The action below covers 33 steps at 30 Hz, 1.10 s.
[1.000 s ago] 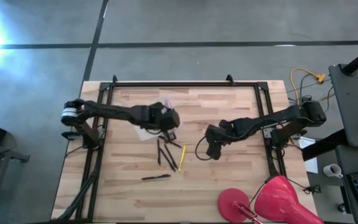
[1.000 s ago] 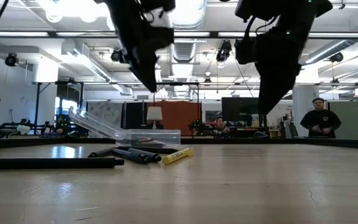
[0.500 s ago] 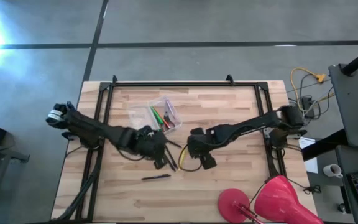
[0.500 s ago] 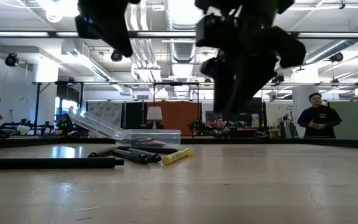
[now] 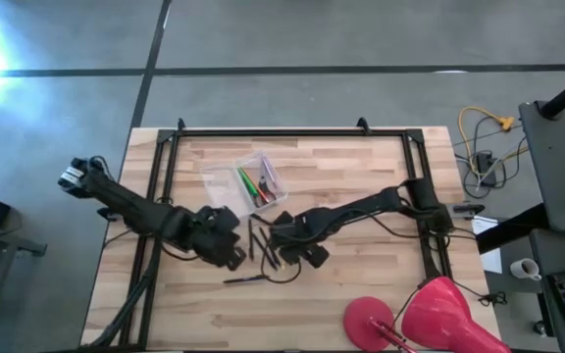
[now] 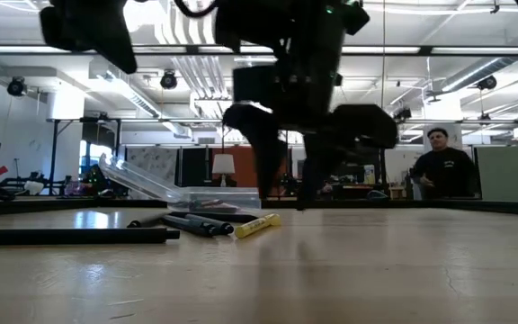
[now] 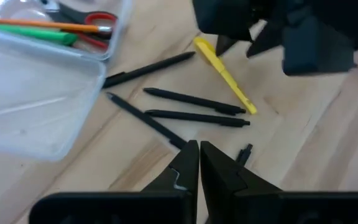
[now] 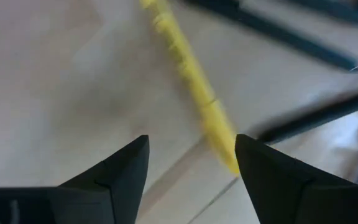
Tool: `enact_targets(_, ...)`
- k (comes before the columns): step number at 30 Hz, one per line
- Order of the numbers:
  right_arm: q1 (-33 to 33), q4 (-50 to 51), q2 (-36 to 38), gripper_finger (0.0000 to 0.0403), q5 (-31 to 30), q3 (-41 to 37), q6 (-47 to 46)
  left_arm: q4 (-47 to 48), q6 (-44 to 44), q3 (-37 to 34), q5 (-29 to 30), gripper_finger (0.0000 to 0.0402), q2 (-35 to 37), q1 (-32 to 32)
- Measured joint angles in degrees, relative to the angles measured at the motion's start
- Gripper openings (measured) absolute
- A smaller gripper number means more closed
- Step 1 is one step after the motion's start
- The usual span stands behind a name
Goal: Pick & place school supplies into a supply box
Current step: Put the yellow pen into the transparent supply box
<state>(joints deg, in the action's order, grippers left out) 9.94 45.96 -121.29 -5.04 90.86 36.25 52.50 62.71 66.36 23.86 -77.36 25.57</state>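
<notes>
The clear supply box [image 5: 253, 181] lies open at the table's far middle, holding green and orange pens and red-handled scissors [image 7: 95, 18]. Several black pens [image 7: 194, 99] and a yellow pen [image 7: 225, 74] lie flat on the wood just near of the box. One more black pen [image 5: 246, 279] lies nearer the front. My right gripper [image 8: 191, 149] is open and hangs low over the yellow pen [image 8: 191, 81], with a finger on either side of its end. My left gripper [image 7: 199, 155] is shut and empty above the black pens, left of the right gripper [image 5: 278, 243].
A red dome-shaped lamp [image 5: 430, 314] stands at the near right corner. A black frame [image 5: 263, 132] runs round the tabletop. Yellow-tipped cables [image 5: 488, 127] lie beyond the right edge. A person [image 6: 439, 171] stands in the room behind. Bare wood lies at the near left.
My left gripper has gone from over the supply box toward the table's near edge and now hangs over the loose black pens. My right gripper has gone toward the table's left and down, to the yellow pen. The pens and the box have stayed where they were.
</notes>
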Motion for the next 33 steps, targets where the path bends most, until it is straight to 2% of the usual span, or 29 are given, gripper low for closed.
enact_targets(4,-0.9,-1.8,0.2,0.0243,1.4,1.1,-0.3,-1.2,3.5,-4.6,2.8,0.0,5.8,1.0)
enact_targets(8,-2.1,-2.2,0.0,0.024,6.1,0.4,2.7,-3.8,4.9,-9.8,3.6,0.0,12.0,1.0)
enact_targets(13,-2.4,-4.0,-2.1,0.0225,6.6,0.6,4.6,-8.7,5.6,-15.5,3.7,0.0,18.0,1.0)
enact_targets(18,-2.9,-4.3,-5.2,0.0219,7.3,2.0,3.3,-12.0,5.6,-18.5,3.8,0.0,21.0,1.0)
enact_targets(22,-4.2,-2.4,-7.0,0.0212,8.1,3.0,-2.6,-12.0,5.6,-19.1,3.9,0.0,21.2,1.0)
enact_targets(26,-6.2,-0.2,-7.5,0.0174,10.4,2.8,-6.9,-12.0,5.5,-19.1,3.9,0.0,21.1,1.0)
enact_targets(33,-8.0,2.1,-7.5,0.0066,10.6,1.6,-13.5,-11.9,4.4,-18.8,4.0,0.0,21.1,1.0)
